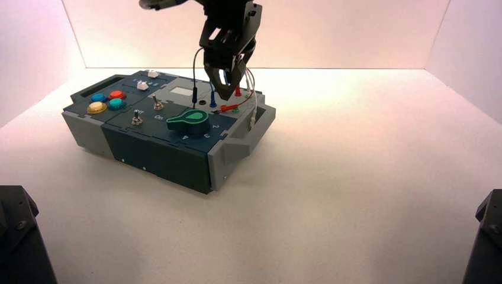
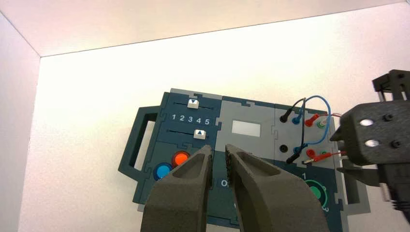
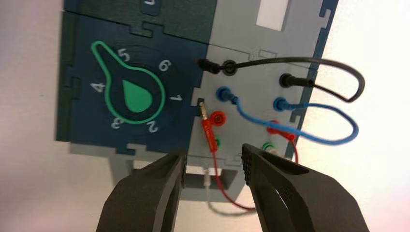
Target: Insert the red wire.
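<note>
The red wire (image 3: 227,193) has one red plug (image 3: 209,129) lying loose on the grey panel, beside the red socket (image 3: 220,117), metal tip bare. Its other red plug (image 3: 278,129) sits in the farther red socket. In the high view the loose plug (image 1: 228,108) lies beside the upright one (image 1: 238,91). My right gripper (image 3: 212,162) is open and empty, just above the loose plug's wire end (image 1: 228,89). It also shows in the left wrist view (image 2: 360,145). My left gripper (image 2: 218,150) hovers high over the box, almost shut, a narrow gap, empty.
Black (image 3: 338,72) and blue (image 3: 333,130) leads are plugged in beside the red sockets. A white plug (image 3: 208,176) hangs over the box edge. The green knob (image 3: 133,94) is close by. Buttons (image 1: 106,102), toggle switches (image 1: 157,104) and sliders (image 2: 193,103) are on the box's other end.
</note>
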Controlling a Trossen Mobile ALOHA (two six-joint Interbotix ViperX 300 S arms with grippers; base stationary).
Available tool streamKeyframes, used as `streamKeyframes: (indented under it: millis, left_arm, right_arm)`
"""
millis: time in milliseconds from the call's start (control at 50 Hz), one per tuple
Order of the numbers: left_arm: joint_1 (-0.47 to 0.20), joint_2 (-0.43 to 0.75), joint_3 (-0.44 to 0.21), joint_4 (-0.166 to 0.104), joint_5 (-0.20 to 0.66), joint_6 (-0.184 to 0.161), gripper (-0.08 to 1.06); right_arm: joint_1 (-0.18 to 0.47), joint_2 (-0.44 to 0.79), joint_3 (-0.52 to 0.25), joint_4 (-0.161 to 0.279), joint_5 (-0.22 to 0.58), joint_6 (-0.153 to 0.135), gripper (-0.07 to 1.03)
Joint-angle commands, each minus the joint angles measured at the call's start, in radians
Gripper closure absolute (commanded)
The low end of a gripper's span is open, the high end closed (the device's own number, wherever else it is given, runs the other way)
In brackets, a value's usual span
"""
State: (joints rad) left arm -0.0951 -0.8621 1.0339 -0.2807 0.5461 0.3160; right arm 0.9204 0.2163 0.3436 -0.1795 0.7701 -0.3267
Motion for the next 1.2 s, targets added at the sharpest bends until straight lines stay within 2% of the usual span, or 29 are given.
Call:
streamKeyframes:
  millis: [20,320,780,860,1000,1080,1200]
  left_arm:
    - [0.003,0.002,-0.011,0.003,-0.009,0.002,0.80]
    - [0.003,0.000,-0.011,0.003,-0.008,0.002,0.80]
    - [0.003,-0.002,-0.009,0.003,-0.009,0.002,0.80]
    - [0.003,-0.002,-0.011,0.002,-0.009,0.002,0.80]
    - [0.003,-0.003,-0.011,0.003,-0.008,0.002,0.80]
    - [0.003,-0.003,-0.009,0.003,-0.009,0.002,0.80]
    - [0.003,-0.003,-0.011,0.002,-0.008,0.002,0.80]
  right_arm:
    - [0.000,-0.014,-0.029,-0.037,0.011,-0.003,0.37]
    - [0.000,-0.003,-0.021,-0.101,0.023,0.000,0.37]
    - [0.000,0.043,-0.017,-0.103,0.026,-0.003,0.38]
    - [0.000,0.048,-0.017,-0.104,0.026,-0.003,0.47]
    - [0.000,0.057,-0.020,-0.110,0.025,-0.003,0.75]
    - [0.000,0.061,-0.023,-0.110,0.026,-0.002,0.77]
    - [0.002,0.055,-0.032,-0.109,0.037,0.000,0.87]
